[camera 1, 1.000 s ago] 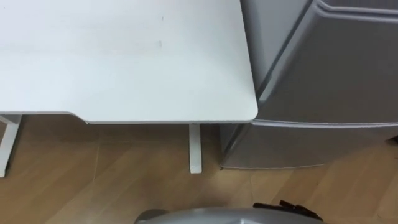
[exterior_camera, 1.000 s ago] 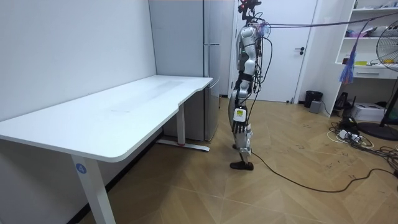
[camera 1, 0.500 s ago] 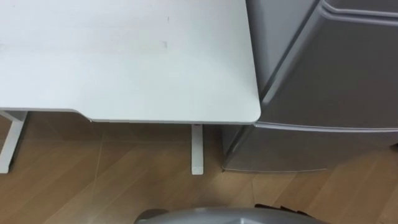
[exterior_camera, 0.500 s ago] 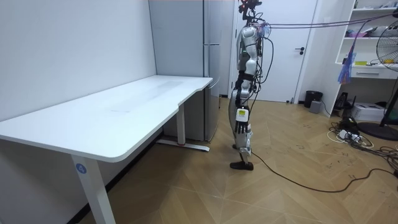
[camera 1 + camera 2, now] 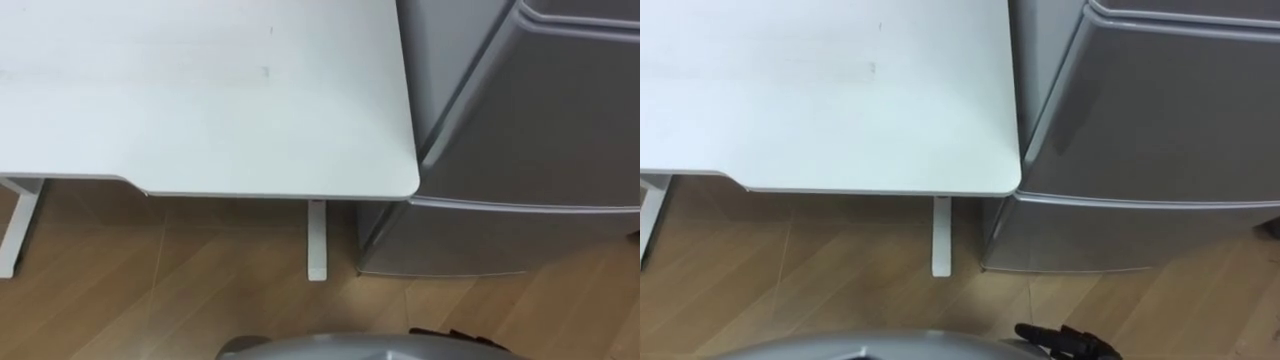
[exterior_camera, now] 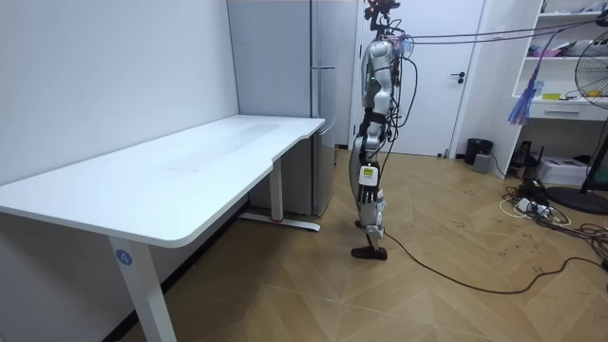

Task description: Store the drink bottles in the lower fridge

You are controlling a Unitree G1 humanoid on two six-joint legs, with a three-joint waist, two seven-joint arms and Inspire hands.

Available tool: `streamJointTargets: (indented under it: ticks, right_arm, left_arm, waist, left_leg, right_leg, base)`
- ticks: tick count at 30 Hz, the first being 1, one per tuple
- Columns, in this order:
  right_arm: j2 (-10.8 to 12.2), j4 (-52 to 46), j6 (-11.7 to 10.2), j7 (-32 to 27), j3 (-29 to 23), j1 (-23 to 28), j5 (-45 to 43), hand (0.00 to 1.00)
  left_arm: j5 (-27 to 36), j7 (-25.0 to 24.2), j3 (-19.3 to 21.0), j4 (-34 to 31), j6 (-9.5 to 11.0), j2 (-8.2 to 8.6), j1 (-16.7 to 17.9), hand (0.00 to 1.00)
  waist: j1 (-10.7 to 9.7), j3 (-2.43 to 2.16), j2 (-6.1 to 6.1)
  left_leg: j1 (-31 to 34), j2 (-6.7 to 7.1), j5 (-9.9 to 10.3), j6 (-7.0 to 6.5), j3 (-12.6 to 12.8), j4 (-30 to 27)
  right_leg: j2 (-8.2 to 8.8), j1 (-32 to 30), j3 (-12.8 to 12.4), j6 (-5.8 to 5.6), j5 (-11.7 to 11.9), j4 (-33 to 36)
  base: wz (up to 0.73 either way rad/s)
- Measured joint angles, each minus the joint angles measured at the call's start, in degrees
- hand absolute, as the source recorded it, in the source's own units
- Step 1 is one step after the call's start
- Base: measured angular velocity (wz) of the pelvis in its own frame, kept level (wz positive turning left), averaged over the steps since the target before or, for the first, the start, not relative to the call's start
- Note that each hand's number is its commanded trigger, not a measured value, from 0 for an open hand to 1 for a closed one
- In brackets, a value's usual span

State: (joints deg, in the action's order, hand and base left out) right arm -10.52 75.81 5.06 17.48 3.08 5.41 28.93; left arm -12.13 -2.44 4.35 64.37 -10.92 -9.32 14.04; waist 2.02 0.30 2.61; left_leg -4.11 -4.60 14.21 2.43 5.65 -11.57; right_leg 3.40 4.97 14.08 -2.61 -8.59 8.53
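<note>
- While the robot stands on the wooden floor (image 5: pixel 150 285) facing the corner where the white table (image 5: pixel 200 100) meets the grey fridge (image 5: pixel 470 60), I look down through the head camera at both.
- From its own side, the table lies to its left and the fridge to its right, with the table's rounded corner just beside the fridge's side wall.
- On the fridge I see three doors, all closed: the top door, the middle door and, under a thin seam, the lower door (image 5: pixel 470 240), which reaches down close to the floor.
- One white table leg (image 5: pixel 316 240) stands on the floor beneath the table's near edge, just beside the lower door.
- From the room view the robot is upright, side-on, between the table's end and a white room door (image 6: pixel 442 85), with shelves (image 6: pixel 570 57) at the room view's right.
- Its left hand (image 6: pixel 368 186) hangs beside its thigh on the side nearest that camera; it is too small there for me to tell whether it is open or closed.
- Where the drinks are I cannot tell.
</note>
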Motion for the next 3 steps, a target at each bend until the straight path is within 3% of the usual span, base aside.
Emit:
streamJointTargets:
  ticks: [3]
  right_arm:
    - [0.0, 0.0, 0.0, -0.1, 0.0, -0.3, -0.6, 0.00]
  left_arm:
    - [0.0, -0.8, 0.0, 0.0, 0.0, -0.01, -0.1, 0.00]
  waist:
    - [0.0, 0.03, -0.08]
  left_leg:
    - [-0.4, -0.01, 0.0, 0.00, 0.1, 0.1]
  right_leg:
    - [-0.02, 0.1, 0.0, 0.00, 0.0, 0.1]
  base:
    - [-0.05]
